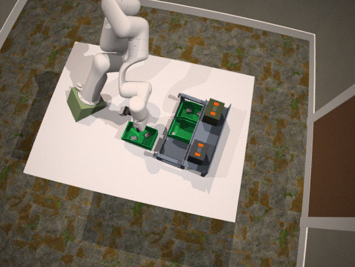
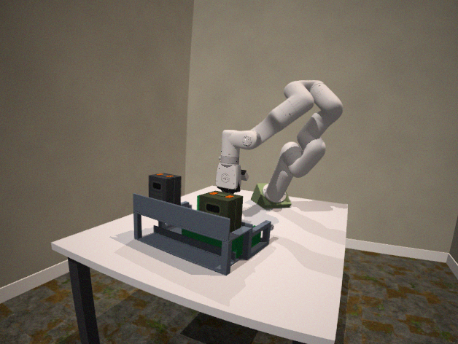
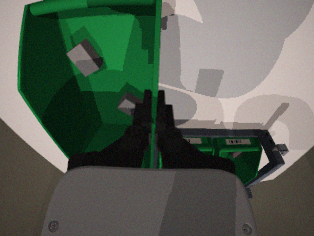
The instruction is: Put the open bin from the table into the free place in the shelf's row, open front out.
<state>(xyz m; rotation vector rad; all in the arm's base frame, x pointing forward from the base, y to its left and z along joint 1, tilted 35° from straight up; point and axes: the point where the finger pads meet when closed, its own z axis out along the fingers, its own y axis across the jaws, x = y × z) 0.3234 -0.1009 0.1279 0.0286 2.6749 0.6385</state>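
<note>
The green open bin (image 1: 142, 141) (image 3: 117, 37) hangs from my gripper (image 1: 138, 130) (image 3: 153, 101), which is shut on the top edge of one long side wall. The bin looks raised above the table and roughly level, beside the shelf (image 1: 173, 149) (image 2: 177, 218); its exact height is hard to tell. Two grey parts (image 1: 133, 138) (image 3: 84, 57) are in it. Two other green bins, a middle one (image 1: 183, 130) and an end one (image 1: 183, 106), stand side by side on the shelf. The free place is beside the middle bin. In the exterior view the held bin is mostly hidden.
An olive box (image 1: 209, 118) (image 2: 231, 210) and a dark box (image 1: 194, 156) (image 2: 164, 188) stand on the upper board over the shelf's rear. The dark box is near the free place. A front lip and raised end frames border the shelf.
</note>
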